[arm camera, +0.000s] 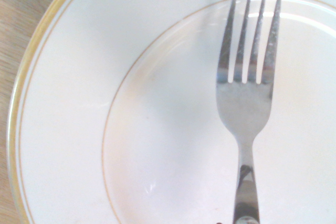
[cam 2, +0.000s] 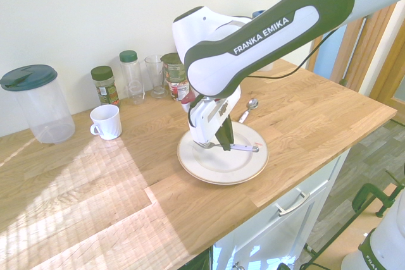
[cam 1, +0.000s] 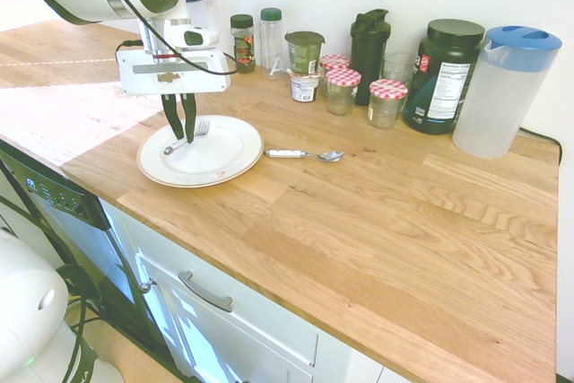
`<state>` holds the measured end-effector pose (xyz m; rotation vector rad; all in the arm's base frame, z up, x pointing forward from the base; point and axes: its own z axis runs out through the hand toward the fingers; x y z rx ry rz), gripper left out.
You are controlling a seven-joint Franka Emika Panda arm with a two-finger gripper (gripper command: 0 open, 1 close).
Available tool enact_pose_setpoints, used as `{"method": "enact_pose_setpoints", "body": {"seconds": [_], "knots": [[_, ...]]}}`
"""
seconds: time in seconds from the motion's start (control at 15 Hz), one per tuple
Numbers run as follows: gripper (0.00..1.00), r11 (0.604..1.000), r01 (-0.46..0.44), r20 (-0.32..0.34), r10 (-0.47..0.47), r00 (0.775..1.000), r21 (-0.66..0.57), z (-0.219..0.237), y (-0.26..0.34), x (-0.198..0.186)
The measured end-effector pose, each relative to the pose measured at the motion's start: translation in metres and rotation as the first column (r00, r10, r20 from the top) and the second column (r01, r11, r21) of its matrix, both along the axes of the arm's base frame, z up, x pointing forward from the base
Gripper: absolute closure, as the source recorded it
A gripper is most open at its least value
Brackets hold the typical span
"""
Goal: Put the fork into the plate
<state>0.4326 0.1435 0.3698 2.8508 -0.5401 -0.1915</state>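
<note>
The fork [cam 1: 187, 135], seen from the first exterior view, hangs slanted over the plate [cam 1: 231, 166], pinched between the shut fingers of the gripper [cam 1: 179, 136]; its tines point toward the plate's far rim and its handle end dips near the plate's well. It is a slim, stiff piece of metal with a smooth white handle, light to carry but likely to pivot or slip in a two-finger pinch, so a hold near the neck or mid-handle looks safest (which is about where the fingers sit). The plate is hard and probably breakable, so I would lower rather than drop. Just beside the plate lies a spoon [cam 1: 305, 154], apart from the rim; jars [cam 1: 342, 89], a dark tub [cam 1: 443, 75] and a pitcher [cam 1: 503, 90] stand along the wall, well apart. Nothing stands in the way.

In the second exterior view the fork [cam 2: 243, 147] shows its white handle jutting from under the gripper [cam 2: 221, 140] above the plate [cam 2: 209, 172], within the rim. A white mug [cam 2: 105, 121] stands well off to one side.

The wrist view shows the fork [arm camera: 247, 93] from close by, tines and neck over the plate [arm camera: 68, 129] with its gold-lined rim; whether the tines touch the surface I cannot tell.
</note>
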Motion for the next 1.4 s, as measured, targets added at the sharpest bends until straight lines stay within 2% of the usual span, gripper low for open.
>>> {"method": "enact_pose_setpoints", "body": {"seconds": [0.53, 0.6, 1.4], "knots": [[1.0, 1.0, -0.005, -0.041, 0.006, 0.999, 0.027, -0.013, -0.006, 0.016], [0.0, 1.0, -0.009, -0.047, 0.01, 0.999, 0.026, -0.017, -0.004, 0.017], [0.0, 1.0, -0.001, -0.037, 0.001, 0.999, -0.001, -0.028, 0.003, 0.019]]}}
